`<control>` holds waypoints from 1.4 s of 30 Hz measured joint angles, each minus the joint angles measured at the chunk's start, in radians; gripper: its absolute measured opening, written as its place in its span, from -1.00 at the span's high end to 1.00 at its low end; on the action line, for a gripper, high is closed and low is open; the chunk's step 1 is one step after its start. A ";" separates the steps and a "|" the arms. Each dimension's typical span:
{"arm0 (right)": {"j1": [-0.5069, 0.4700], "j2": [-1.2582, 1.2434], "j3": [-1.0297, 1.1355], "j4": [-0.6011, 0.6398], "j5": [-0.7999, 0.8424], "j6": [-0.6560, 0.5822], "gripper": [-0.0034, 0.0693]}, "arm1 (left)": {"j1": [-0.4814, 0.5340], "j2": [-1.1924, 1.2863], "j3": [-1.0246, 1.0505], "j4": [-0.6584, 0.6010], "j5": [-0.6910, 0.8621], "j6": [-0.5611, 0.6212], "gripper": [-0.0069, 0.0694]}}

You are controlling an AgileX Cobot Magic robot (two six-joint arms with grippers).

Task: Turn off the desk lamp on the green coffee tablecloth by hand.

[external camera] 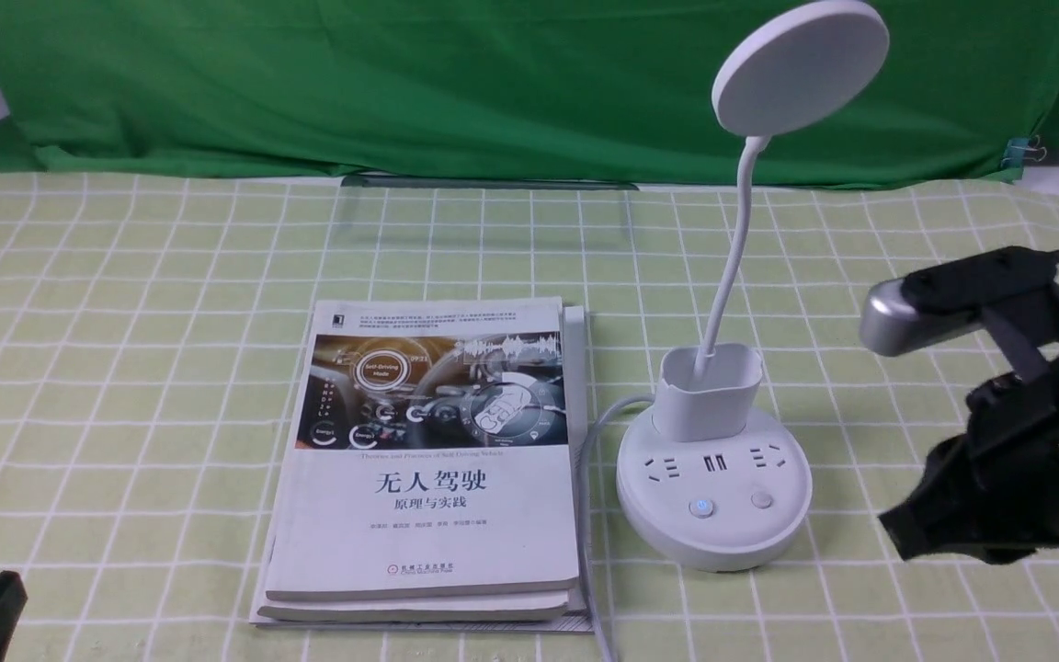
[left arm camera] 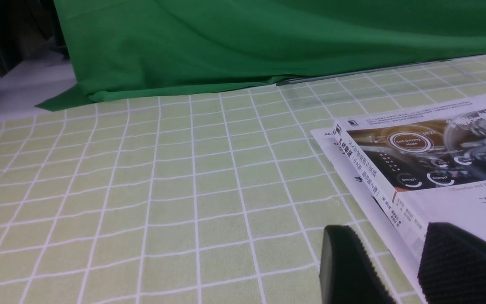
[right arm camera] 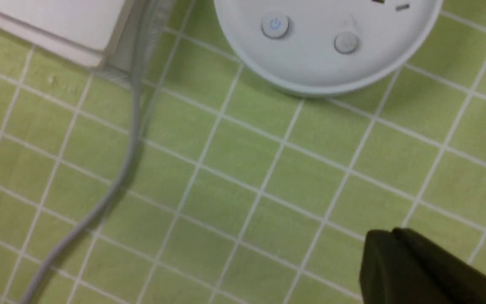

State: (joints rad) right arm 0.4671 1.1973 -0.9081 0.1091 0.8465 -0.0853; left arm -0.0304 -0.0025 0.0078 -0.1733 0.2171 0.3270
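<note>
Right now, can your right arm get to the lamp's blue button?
Probably yes: the right end effector is shut beside the lamp, and nothing seems to block the button.

Even, fairly bright light, soft faint shadows; slight blur in 1 wrist view, the right.

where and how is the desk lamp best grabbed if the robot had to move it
Probably by the cup holder, the upright block on the round base. I'd come from the robot's right, where the cloth beside it is bare; books and a cable lie on the left. The neck is thin and curved, so it would likely bend.
</note>
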 joint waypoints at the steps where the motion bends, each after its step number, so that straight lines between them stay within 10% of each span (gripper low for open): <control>1: 0.000 -0.035 0.012 0.000 0.008 0.001 0.78 | 0.000 0.000 0.000 0.000 0.000 0.000 0.18; 17: -0.008 -0.336 0.063 -0.031 -0.177 0.003 0.79 | 0.000 0.000 0.000 0.001 0.000 0.000 0.18; 28: -0.272 -0.823 0.608 -0.057 -0.558 -0.037 0.79 | 0.000 0.000 0.000 0.001 0.000 0.000 0.18; 42: -0.369 -1.141 0.877 -0.071 -0.615 -0.038 0.79 | 0.000 0.000 0.000 0.001 0.000 0.000 0.18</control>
State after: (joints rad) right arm 0.0983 0.0563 -0.0312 0.0380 0.2315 -0.1235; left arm -0.0304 -0.0025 0.0078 -0.1723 0.2171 0.3270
